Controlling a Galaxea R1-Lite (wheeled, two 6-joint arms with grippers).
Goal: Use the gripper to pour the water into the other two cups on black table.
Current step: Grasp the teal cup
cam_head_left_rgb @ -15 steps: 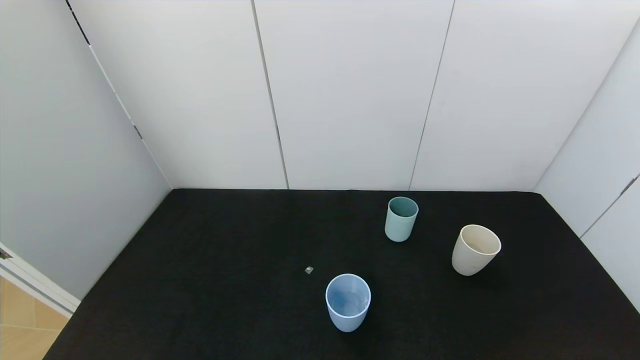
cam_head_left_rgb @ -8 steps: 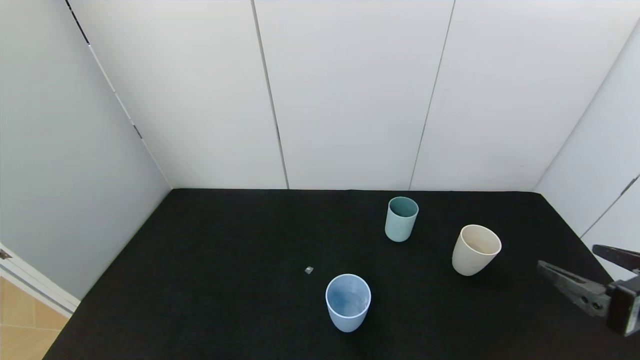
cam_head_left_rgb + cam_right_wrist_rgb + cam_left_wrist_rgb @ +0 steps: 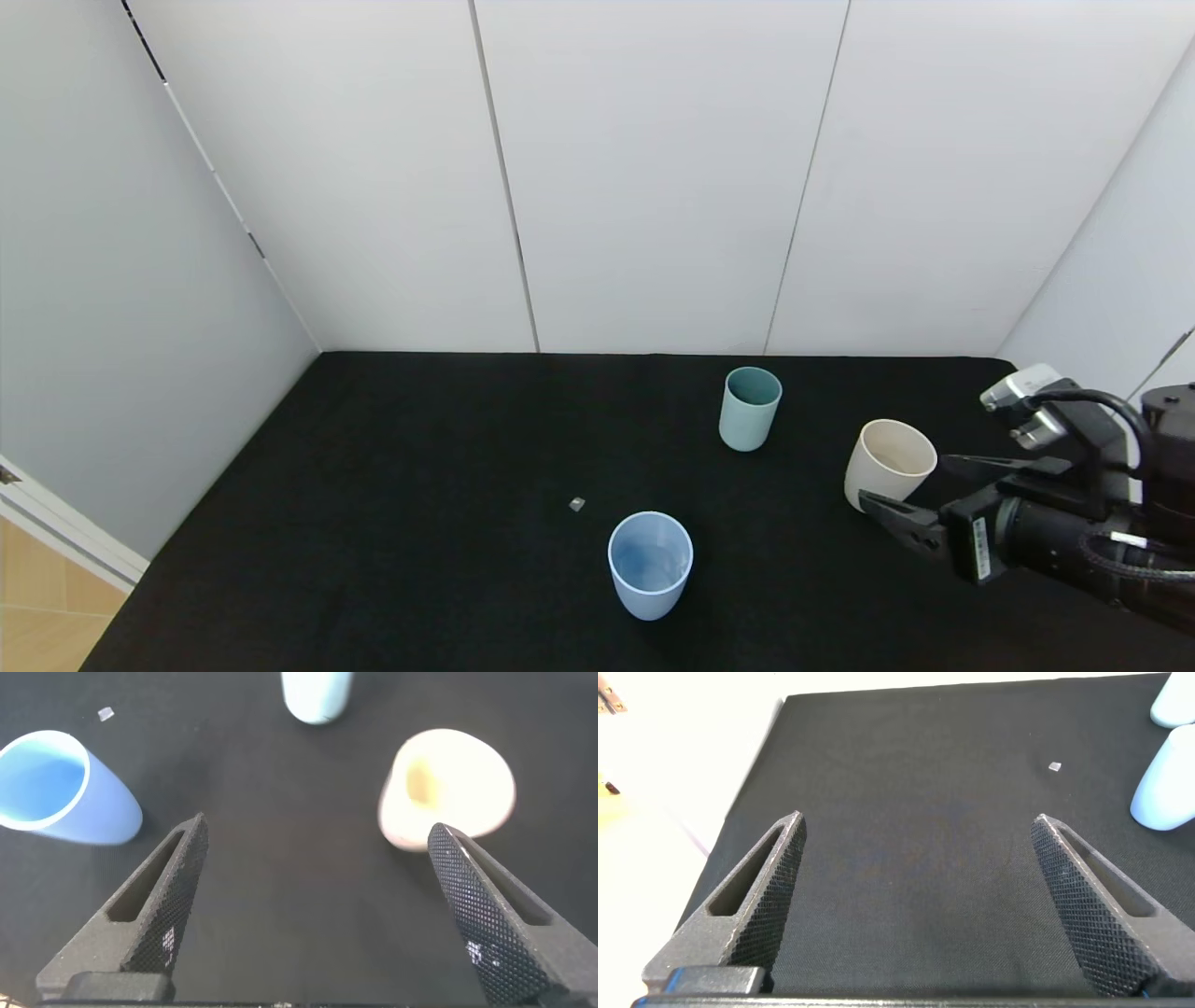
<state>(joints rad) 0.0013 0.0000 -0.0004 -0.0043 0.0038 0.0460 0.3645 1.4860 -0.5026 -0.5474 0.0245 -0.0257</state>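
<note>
- Water [image 3: 651,563] shows as a faint sheen in the blue cup [image 3: 650,564], which stands upright nearest the front edge of the black table [image 3: 420,467], a little right of the middle; whether the other cups hold any is not clear.
- Just behind and left of the blue cup lies a small pale scrap [image 3: 577,504], apart from everything else.
- Right gripper [image 3: 910,487] reaches in from the right edge, jaws spread wide and empty, its fingertips just beside the cream cup [image 3: 889,465]; the wrist view has that cup close to one finger and the blue cup off past the other.
- Teal cup [image 3: 750,408] stands farthest back, towards the rear edge, upright, well apart from the blue cup and near the cream one.
- Left gripper [image 3: 920,896] hangs over the left part of the table, jaws wide, holding nothing, and looks idle.
- The step in hand reads as the approach to a grasp, with no cup lifted yet. My judgement: centre the open jaws on the chosen cup's wall below the rim, both fingers level, and close gently, since thin plastic can flex or skid on the felt.
- Keep the cup upright while lifting, and tilt slowly only once its lip is over the receiving cup.
- Watch the near fingertip: a nudge could tip the cream cup.
</note>
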